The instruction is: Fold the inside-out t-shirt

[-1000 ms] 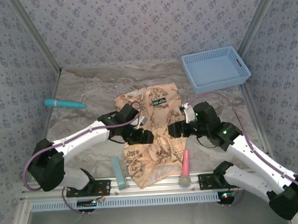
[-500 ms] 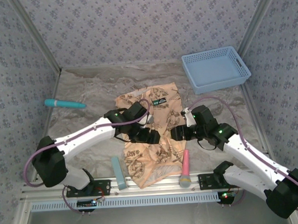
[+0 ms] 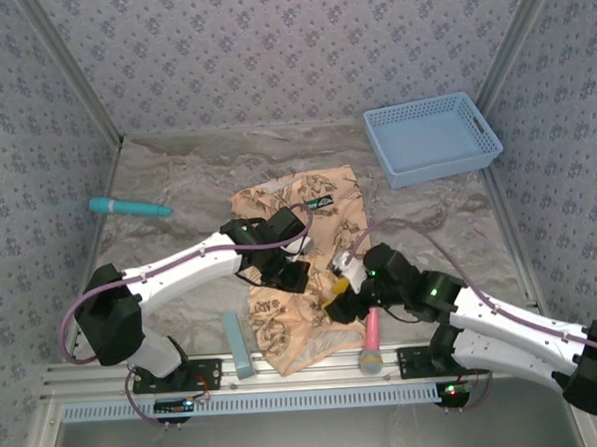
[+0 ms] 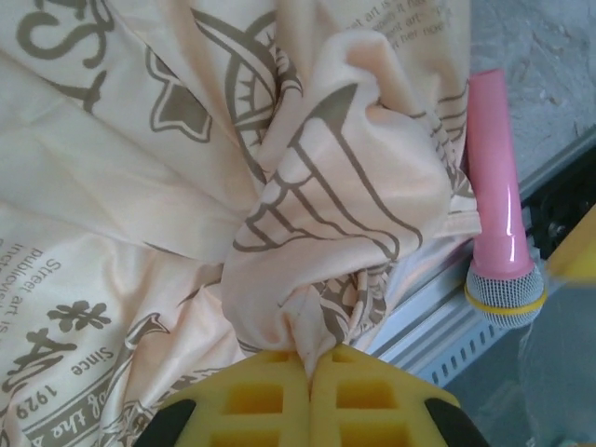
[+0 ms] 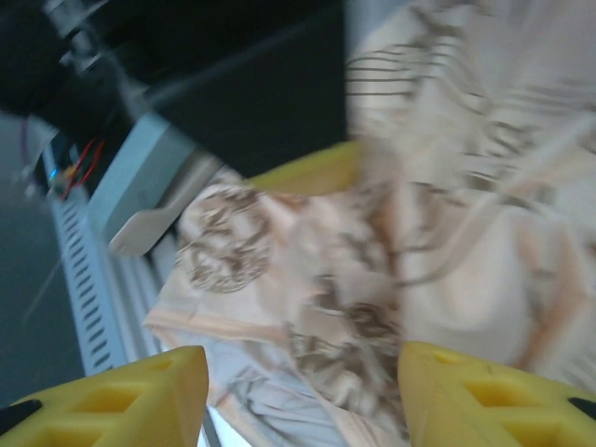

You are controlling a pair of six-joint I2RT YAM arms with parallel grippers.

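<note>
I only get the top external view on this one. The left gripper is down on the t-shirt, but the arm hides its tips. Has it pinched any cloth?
Observer: Yes. In the left wrist view the left gripper is shut on a bunched fold of the t-shirt.
Operator: And the right gripper?
Observer: The right wrist view is blurred, but the right gripper is open. Its yellow fingers stand apart over the printed cloth, with nothing clamped.

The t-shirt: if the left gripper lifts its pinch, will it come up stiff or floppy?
Probably floppy: the t-shirt bunches into soft folds at the shut left gripper. Seemingly thin, so the rest should drape. It may nudge the pink microphone beside its edge.
</note>
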